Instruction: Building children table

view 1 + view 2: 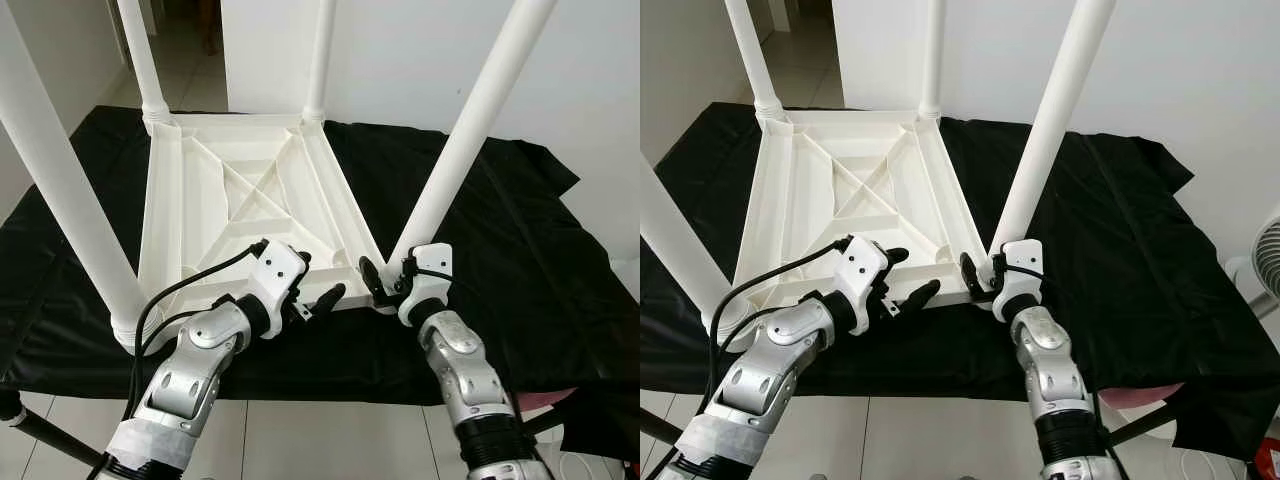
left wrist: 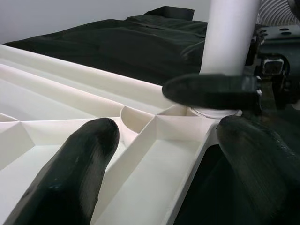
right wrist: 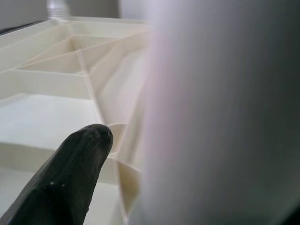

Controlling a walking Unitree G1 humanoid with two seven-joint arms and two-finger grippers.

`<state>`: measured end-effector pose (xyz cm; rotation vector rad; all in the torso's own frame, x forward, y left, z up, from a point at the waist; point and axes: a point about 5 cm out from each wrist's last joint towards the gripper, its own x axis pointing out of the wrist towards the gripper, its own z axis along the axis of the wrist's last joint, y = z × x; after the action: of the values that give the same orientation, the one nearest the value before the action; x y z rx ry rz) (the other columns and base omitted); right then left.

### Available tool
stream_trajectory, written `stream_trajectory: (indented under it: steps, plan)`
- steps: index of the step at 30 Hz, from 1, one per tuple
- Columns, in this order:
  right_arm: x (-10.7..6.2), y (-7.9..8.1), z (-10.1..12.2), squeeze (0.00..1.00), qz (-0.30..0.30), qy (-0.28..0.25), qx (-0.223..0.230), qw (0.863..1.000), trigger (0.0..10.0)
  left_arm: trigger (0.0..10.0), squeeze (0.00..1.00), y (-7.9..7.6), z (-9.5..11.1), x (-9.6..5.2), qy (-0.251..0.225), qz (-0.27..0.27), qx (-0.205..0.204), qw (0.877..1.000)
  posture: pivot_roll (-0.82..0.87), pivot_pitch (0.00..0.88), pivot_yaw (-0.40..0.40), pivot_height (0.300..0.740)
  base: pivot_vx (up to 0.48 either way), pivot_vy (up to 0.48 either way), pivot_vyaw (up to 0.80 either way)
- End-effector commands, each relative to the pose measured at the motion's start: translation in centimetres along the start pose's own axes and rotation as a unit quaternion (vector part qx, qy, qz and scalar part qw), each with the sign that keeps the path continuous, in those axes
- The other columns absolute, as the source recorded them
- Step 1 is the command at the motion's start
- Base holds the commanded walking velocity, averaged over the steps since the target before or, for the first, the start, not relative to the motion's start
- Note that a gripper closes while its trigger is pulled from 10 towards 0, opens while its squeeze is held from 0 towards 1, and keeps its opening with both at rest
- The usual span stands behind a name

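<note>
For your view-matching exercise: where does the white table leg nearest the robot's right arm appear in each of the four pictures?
Left eye view: leg slants up from right of centre.
Right eye view: leg rises just right of centre.
Left wrist view: leg stands at the upper right.
Right wrist view: leg, blurred, covers the right half.
Shared landmark: the ribbed underside of the tabletop.

A work table (image 1: pixel 300 440) carries a black cloth (image 1: pixel 500 260); on it, just ahead of both grippers, lies an upturned white table (image 1: pixel 250 200), legs up.
</note>
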<state>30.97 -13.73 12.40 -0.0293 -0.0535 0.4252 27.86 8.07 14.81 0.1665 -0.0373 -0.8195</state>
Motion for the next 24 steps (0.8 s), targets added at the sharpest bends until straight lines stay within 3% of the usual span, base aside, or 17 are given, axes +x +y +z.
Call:
stream_trajectory:
  steps: [1,11,12,15,16,17,24]
  plan:
    - [0.0,-0.3,-0.1,0.00,0.047,0.006,-0.008,0.999,10.0,10.0,0.00,0.0,0.1,0.2,-0.001,0.014,0.001,1.000,-0.02,0.000,-0.083,0.740,0.000,0.000,0.00]
    - [0.2,-2.4,-0.2,0.00,0.177,0.041,-0.046,0.982,10.0,10.0,0.00,-0.1,0.2,0.2,-0.004,0.014,0.000,1.000,-0.02,0.000,-0.083,0.740,0.000,0.000,0.00]
    - [0.2,-2.5,-0.3,0.00,0.185,0.047,-0.053,0.980,7.5,10.0,0.00,-0.1,0.2,0.2,-0.005,0.014,0.000,1.000,-0.01,0.000,-0.085,0.740,0.000,0.000,0.00]
    - [0.2,-2.6,-0.4,0.00,0.191,0.051,-0.058,0.978,7.5,10.0,0.00,-0.1,0.3,0.2,-0.005,0.015,0.001,1.000,-0.01,0.000,-0.085,0.740,0.000,0.000,0.00]
    - [0.1,-2.7,-0.6,0.00,0.198,0.057,-0.062,0.977,2.6,10.0,0.00,-0.1,0.3,0.2,-0.006,0.015,0.000,1.000,-0.01,0.000,-0.087,0.740,0.000,0.000,0.00]
    - [-0.1,-2.9,-0.8,0.00,0.204,0.064,-0.061,0.975,0.0,10.0,0.00,-0.2,0.3,0.2,-0.006,0.015,0.000,1.000,0.00,0.000,-0.090,0.740,0.000,0.000,0.00]
    - [-0.5,-3.2,-1.3,0.00,0.219,0.069,-0.052,0.972,0.0,10.0,0.00,-0.4,0.2,0.0,-0.004,0.015,-0.002,1.000,-0.01,0.000,-0.090,0.740,0.000,0.000,0.00]
